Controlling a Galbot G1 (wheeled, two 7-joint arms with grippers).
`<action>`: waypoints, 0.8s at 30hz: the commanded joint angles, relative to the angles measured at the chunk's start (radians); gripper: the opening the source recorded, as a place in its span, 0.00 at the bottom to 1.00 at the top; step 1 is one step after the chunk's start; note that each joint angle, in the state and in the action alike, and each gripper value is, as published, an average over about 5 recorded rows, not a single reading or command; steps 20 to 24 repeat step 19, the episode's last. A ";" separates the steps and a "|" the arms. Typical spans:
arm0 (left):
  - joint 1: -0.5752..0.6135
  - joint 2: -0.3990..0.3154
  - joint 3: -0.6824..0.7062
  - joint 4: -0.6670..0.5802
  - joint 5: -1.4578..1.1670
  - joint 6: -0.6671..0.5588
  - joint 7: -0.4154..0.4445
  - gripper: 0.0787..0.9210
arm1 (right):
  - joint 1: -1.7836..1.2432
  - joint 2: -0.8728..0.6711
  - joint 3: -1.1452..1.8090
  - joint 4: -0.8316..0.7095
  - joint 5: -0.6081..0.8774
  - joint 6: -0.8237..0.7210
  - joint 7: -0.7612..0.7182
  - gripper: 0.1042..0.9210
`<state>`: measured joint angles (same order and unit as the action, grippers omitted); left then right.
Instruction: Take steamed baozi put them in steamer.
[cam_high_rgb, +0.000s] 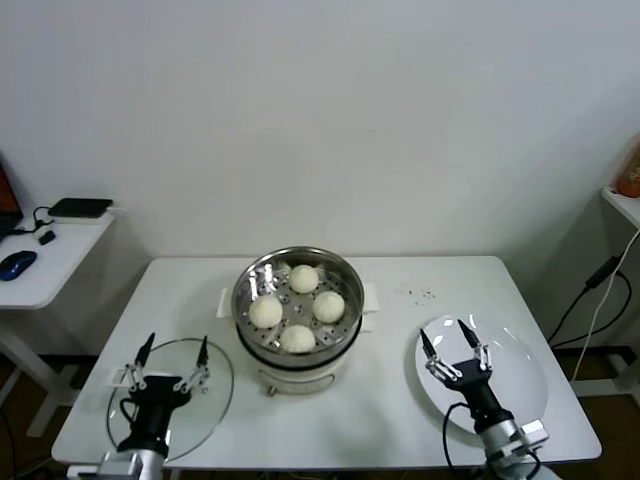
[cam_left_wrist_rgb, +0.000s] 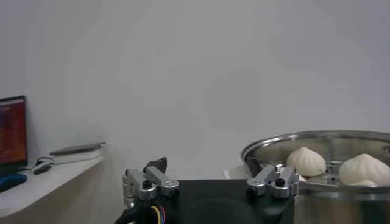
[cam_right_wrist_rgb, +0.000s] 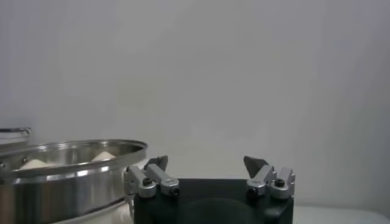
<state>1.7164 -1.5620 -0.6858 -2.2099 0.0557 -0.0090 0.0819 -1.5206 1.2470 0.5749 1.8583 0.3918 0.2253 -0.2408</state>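
Keeping my right tool (cam_high_rgb: 452, 338) and left tool (cam_high_rgb: 174, 352) spread and empty; four cream-white baozi (cam_high_rgb: 298, 308) fill the shiny steel steamer (cam_high_rgb: 250, 282), seemingly leaving only covering.

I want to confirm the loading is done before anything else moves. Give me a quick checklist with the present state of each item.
1. All four steamed baozi in the steamer: ok.
2. White plate bare of buns: ok.
3. Right end effector open, holding nothing, above the plate: ok.
4. Left end effector open, holding nothing, over the glass lid: ok.
5. Lid flat on the table, beside the steamer: ok.
6. Steamer switched on: cannot tell.
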 joint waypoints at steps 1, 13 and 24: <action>0.004 0.001 -0.003 0.003 -0.003 -0.004 0.001 0.88 | -0.052 0.026 0.013 0.002 0.023 0.012 0.011 0.88; 0.016 0.005 -0.005 0.012 0.000 -0.025 0.017 0.88 | -0.049 0.003 0.024 0.002 0.009 0.005 0.047 0.88; 0.021 0.005 -0.012 0.012 -0.003 -0.031 0.024 0.88 | -0.046 0.003 0.021 0.006 -0.003 0.001 0.051 0.88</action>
